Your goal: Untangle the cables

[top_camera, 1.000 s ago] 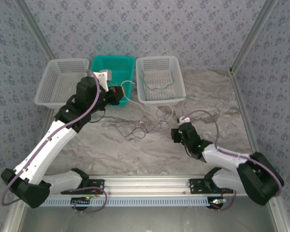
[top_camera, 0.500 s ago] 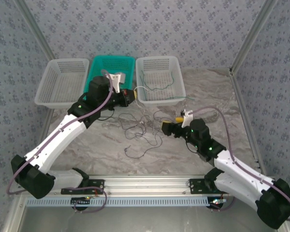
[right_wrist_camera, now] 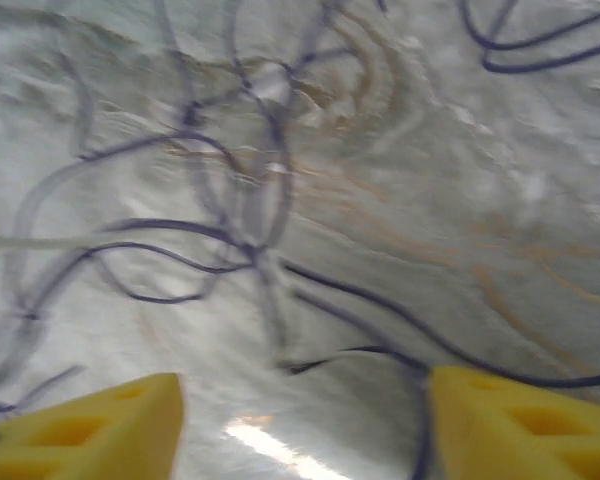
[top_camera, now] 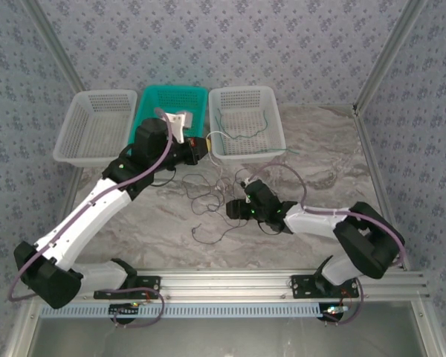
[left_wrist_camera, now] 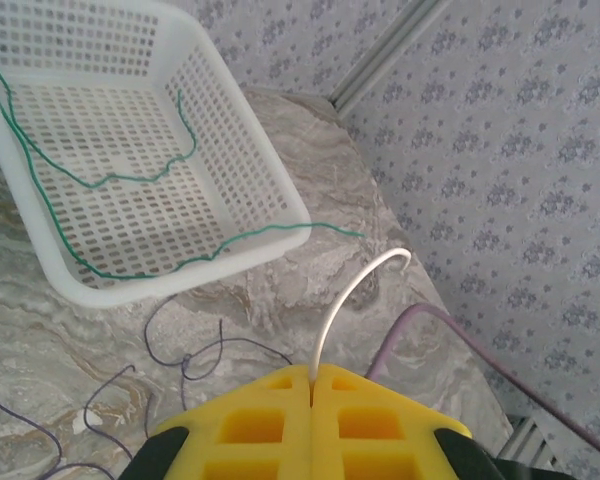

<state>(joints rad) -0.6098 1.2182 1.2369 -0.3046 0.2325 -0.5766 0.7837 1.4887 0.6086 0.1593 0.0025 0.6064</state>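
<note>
Clearly, the left pincer (left_wrist_camera: pixel 311 372) is clamped tight on a pale wire (left_wrist_camera: pixel 348 298), near the white basket (left_wrist_camera: pixel 270 170) holding a green wire (left_wrist_camera: pixel 120 180). The right pincer (right_wrist_camera: pixel 300 430) gapes apart, empty, low over tangled dark wires (right_wrist_camera: pixel 250 240) on the desk (right_wrist_camera: pixel 500 150).

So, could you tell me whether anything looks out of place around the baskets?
Yes: the green cable is not fully inside the white basket. One end hangs over its rim and trails onto the table. Nothing looks spilled or damaged.
</note>
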